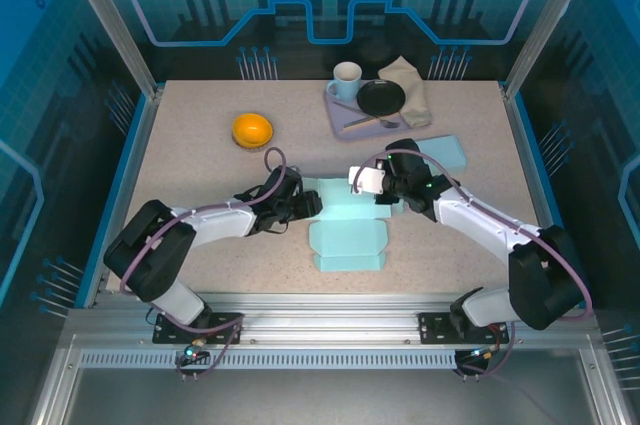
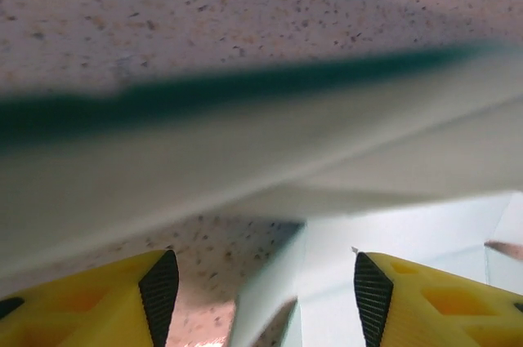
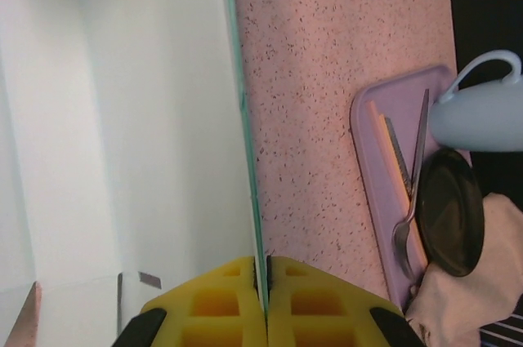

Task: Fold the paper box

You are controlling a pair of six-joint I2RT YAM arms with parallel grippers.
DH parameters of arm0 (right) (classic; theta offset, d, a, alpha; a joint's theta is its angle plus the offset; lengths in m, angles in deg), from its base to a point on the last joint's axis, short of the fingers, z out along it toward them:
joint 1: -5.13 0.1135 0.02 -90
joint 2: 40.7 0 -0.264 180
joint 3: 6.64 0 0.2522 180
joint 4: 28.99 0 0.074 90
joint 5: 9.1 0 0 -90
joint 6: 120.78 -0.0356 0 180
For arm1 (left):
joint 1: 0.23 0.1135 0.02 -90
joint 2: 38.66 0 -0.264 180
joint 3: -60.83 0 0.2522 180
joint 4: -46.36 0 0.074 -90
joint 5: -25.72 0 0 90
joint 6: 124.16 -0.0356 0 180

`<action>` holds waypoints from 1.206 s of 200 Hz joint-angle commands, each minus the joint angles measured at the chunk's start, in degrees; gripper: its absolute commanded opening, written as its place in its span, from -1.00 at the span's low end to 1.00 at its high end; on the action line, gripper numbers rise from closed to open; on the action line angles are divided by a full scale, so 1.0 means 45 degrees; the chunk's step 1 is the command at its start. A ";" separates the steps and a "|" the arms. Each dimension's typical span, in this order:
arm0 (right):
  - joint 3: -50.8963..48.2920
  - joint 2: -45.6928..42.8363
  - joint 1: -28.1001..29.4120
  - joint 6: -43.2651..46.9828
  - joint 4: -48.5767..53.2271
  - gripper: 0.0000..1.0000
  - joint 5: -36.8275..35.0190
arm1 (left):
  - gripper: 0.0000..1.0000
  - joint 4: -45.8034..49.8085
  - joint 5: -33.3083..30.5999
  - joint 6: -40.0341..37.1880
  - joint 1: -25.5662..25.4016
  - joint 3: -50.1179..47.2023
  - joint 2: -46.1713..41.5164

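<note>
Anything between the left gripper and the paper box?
Nothing visible. The left gripper is open, with a paper box panel right in front of its jaws. The right gripper is shut on the box's edge. The orange and tray sit well behind.

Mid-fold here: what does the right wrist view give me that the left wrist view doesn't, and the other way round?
Right wrist, not left: the purple tray with a spoon and black plate, the mug, the cloth, and the right jaws shut on the paper box edge. Left wrist, not right: the left jaws standing open, with a raised box flap crossing ahead of them. Both: the pale box and the speckled table.
</note>
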 commanded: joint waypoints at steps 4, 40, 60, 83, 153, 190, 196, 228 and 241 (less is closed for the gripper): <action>0.1514 0.0446 -0.0540 -0.1672 0.0502 -1.00 0.1420 | 0.23 -0.1100 0.0855 0.0586 0.0036 0.0115 0.0500; 0.2148 0.1460 -0.1014 -0.2107 0.1252 -1.00 0.1375 | 0.21 -0.1753 0.0879 0.0423 0.0032 -0.0448 -0.0168; 0.2347 0.1918 -0.1112 -0.2269 0.1323 -1.00 0.1102 | 0.22 -0.2356 0.0611 -0.0035 0.0018 -0.1184 -0.1418; 0.2613 0.2382 -0.1307 -0.2516 0.1480 -1.00 0.1076 | 0.24 -0.2532 0.0064 -0.0930 0.0026 -0.2022 -0.2996; 0.2695 0.2561 -0.1332 -0.2661 0.1650 -1.00 0.1352 | 0.09 -0.0063 0.1120 -0.2937 0.0051 -0.0831 -0.2979; 0.2598 0.2319 -0.1314 -0.2504 0.1697 -1.00 0.1508 | 0.04 0.1305 0.1096 -0.3687 0.0716 0.0630 -0.1584; 0.2573 0.2290 -0.1314 -0.2486 0.1695 -1.00 0.1508 | 0.04 0.1348 0.1142 -0.3753 0.0915 0.0753 -0.1463; 0.2554 0.2268 -0.1313 -0.2482 0.1677 -1.00 0.1523 | 0.04 0.2088 0.1057 -0.4312 0.1301 0.1581 -0.0739; 0.2558 0.2296 -0.1322 -0.2490 0.1650 -1.00 0.1442 | 0.05 0.2199 0.1145 -0.4251 0.1318 0.1663 -0.0507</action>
